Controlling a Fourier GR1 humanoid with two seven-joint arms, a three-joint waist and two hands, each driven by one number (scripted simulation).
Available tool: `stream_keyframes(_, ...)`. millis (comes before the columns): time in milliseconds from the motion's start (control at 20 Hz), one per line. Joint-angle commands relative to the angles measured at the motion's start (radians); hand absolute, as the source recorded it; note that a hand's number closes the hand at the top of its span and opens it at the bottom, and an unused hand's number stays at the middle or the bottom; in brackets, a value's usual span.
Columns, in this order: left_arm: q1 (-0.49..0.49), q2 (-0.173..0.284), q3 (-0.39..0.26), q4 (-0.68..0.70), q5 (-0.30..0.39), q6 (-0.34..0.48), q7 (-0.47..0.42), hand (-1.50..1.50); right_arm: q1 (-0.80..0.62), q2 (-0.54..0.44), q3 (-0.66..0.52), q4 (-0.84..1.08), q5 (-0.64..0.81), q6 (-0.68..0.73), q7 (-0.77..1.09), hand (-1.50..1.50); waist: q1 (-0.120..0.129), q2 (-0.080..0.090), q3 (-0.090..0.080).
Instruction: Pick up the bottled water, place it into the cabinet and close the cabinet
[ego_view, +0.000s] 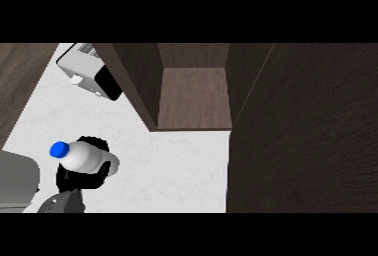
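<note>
The water bottle (87, 157) is white with a blue cap (59, 149) and is held tilted above the white counter (170, 170) at the lower left, cap pointing up-left. My left hand (83, 176) is shut on it, black fingers curling round its body, and the grey forearm enters from the bottom edge. The dark wood cabinet (193, 95) stands open ahead and to the right of the bottle, its shelf bare. Its door (303, 135) swings out wide on the right. My right hand does not show.
A white and black appliance (87, 70) sits on the counter at the upper left, next to the cabinet's left wall (136, 85). A light grey rounded object (16, 177) fills the lower left edge, close to my forearm. Dark wood panelling (18, 80) borders the counter's left side.
</note>
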Motion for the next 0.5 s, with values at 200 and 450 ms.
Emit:
stream_keyframes(200,-0.038,-0.106,-0.094,-0.214,-0.022,0.138,0.194,1.5,0.028,0.011,-0.01,-0.188,-0.117,-0.07,0.082,-1.5,0.007,-0.003,0.001)
stream_keyframes(450,-0.081,-0.168,-0.149,-0.307,-0.068,0.267,0.262,1.5,0.068,0.001,-0.029,-0.208,-0.142,-0.041,0.07,-1.5,-0.006,-0.003,0.0)
